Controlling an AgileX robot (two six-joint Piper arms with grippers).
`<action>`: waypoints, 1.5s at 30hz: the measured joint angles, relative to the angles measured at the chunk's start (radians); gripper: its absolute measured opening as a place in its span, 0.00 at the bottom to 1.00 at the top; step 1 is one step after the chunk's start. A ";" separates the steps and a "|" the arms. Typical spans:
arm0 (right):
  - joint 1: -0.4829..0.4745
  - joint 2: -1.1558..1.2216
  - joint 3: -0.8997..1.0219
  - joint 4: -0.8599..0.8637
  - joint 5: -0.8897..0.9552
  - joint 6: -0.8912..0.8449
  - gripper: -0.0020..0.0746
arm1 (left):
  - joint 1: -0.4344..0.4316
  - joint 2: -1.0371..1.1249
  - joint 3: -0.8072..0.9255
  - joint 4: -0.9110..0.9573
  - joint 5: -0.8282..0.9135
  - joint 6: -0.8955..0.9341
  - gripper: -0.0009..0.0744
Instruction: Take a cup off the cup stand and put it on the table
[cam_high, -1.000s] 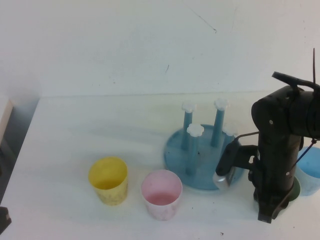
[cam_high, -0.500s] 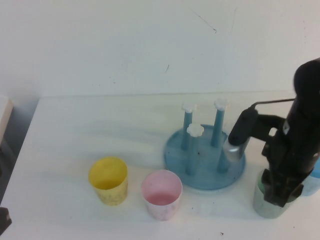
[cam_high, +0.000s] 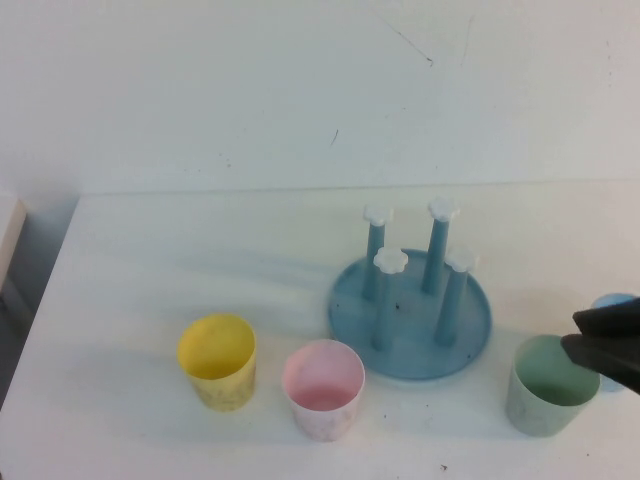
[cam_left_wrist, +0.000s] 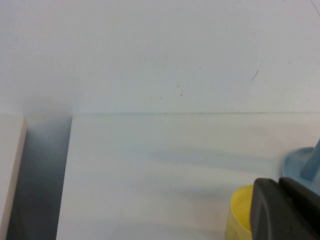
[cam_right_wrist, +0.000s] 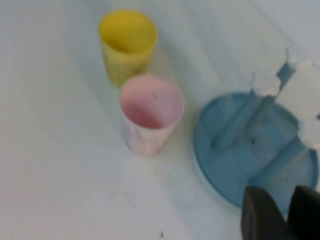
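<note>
A bare test setup rather than a home: a plain white worktop (cam_high: 200, 270) against a blank white wall (cam_high: 250, 90), carrying only plastic cups (cam_high: 322, 388) and a round blue peg stand.

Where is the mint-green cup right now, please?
In the high view, the green cup stands upright on the table at the front right, beside the cup stand, with the right gripper raised clear of it.

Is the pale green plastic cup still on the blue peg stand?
No. The pale mint-green plastic cup stands upright, mouth up, on the white tabletop, beside the round blue peg stand, whose four pegs are bare.
</note>
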 joint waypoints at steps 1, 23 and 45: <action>0.000 -0.049 0.055 0.065 -0.056 -0.038 0.19 | 0.000 -0.013 0.011 0.001 -0.005 -0.006 0.01; 0.000 -0.334 0.409 0.869 -0.342 -0.723 0.02 | 0.000 -0.056 0.060 0.313 0.073 -0.283 0.01; 0.000 -0.350 0.411 0.885 -0.641 -0.936 0.02 | 0.000 -0.056 0.060 0.314 0.122 -0.283 0.01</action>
